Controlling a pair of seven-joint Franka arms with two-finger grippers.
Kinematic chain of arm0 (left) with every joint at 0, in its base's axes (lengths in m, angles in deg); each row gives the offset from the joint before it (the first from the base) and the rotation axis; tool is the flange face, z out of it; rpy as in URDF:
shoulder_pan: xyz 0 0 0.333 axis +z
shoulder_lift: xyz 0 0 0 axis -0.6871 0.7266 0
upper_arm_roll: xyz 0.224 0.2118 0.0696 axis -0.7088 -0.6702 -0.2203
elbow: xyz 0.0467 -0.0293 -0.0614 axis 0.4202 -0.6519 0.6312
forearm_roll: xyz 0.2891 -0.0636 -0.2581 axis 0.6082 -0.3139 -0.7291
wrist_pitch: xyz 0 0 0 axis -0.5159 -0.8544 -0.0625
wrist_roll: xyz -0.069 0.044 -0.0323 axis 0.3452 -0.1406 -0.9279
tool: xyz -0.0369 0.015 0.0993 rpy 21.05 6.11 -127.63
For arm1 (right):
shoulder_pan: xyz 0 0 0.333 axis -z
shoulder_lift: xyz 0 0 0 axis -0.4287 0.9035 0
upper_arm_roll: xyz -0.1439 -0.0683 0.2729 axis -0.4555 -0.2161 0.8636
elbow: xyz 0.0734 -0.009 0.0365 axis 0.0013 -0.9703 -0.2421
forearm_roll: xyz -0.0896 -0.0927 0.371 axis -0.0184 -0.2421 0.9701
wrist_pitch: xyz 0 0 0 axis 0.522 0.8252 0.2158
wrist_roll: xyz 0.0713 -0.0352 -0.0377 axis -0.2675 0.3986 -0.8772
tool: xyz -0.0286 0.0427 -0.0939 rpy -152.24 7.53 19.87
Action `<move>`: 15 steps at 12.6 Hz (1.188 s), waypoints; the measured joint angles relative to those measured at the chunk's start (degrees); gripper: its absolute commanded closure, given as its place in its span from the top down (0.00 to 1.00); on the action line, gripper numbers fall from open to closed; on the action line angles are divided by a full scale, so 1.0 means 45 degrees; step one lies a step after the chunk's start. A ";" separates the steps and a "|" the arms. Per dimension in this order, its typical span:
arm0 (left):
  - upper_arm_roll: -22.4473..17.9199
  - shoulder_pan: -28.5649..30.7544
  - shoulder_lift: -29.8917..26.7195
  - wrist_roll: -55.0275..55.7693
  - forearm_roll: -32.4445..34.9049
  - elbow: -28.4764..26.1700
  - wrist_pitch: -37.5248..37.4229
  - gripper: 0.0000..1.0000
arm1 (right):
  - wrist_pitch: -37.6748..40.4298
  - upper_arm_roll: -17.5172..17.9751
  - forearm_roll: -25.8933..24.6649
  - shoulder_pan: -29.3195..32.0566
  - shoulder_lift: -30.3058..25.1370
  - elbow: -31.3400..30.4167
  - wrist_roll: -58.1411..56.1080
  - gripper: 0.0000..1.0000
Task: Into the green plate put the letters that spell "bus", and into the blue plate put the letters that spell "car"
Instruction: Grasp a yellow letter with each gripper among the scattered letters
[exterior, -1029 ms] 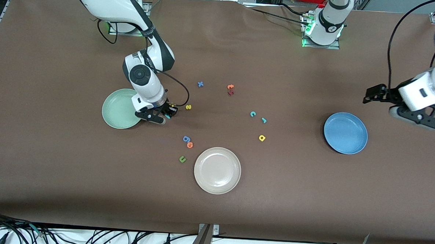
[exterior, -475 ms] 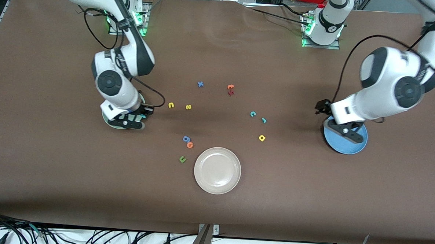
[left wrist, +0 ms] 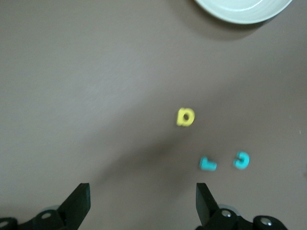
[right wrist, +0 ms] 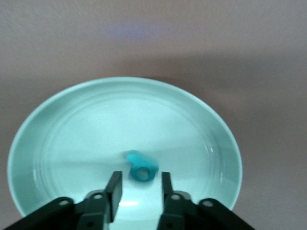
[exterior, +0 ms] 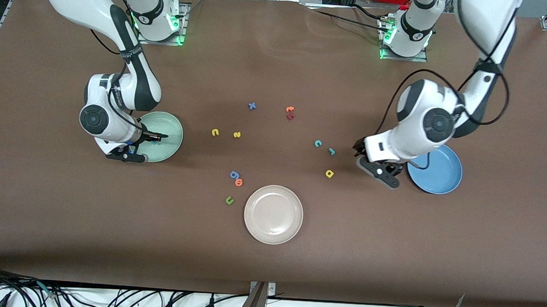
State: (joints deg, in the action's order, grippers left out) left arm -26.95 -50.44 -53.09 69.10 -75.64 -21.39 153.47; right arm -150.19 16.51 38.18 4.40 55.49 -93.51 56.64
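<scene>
Brown table (exterior: 389, 251), cables along its near edge. Beige-white plate (exterior: 273, 214) nearest; yellow "a" (exterior: 329, 174), teal "r" (exterior: 331, 151), teal "c" (exterior: 318, 143) farther. Left hand (exterior: 378, 169), fingers wide apart and empty, has moved from over the blue plate (exterior: 439, 172) to beside it, near the "a". Right hand (right wrist: 139, 188) over the green plate (exterior: 171, 123), fingers now slightly parted; teal "b" (right wrist: 141, 166) lies in the plate. Yellow "u" (exterior: 215, 132) and "s" (exterior: 237, 134) unmoved on the table.
</scene>
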 measured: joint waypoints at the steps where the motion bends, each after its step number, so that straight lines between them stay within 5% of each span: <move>1: 0.0001 -0.0299 0.0373 0.0727 0.0407 -0.0050 0.0552 0.96 | 0.0020 0.0046 0.0047 -0.0026 -0.0007 0.0027 0.0000 1.00; 4: 0.0005 -0.1114 0.1380 0.3486 0.2469 -0.0050 0.1546 0.93 | 0.1147 0.0427 0.0136 -0.0241 -0.0279 0.0773 0.0602 1.00; 8: 0.0006 -0.1777 0.2151 0.6543 0.5130 -0.0032 0.1633 0.91 | 0.1915 0.2264 0.0161 -0.0510 -0.0525 0.1477 0.3640 0.98; 9: 0.0005 -0.1834 0.2314 0.6923 0.5327 0.0006 0.1674 0.90 | 0.1779 0.2577 0.0161 -0.0581 -0.0485 0.1449 0.4374 0.91; 15: -0.0019 -0.1916 0.3131 0.7335 0.5396 0.0422 0.3216 0.90 | -0.2284 0.2863 0.0162 -0.1868 -0.0043 -0.0479 0.5906 0.77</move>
State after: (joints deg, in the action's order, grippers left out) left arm -27.03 -59.06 -39.00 102.11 -51.36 -19.49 167.94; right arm -160.46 29.39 38.91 -4.01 55.30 -95.67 83.22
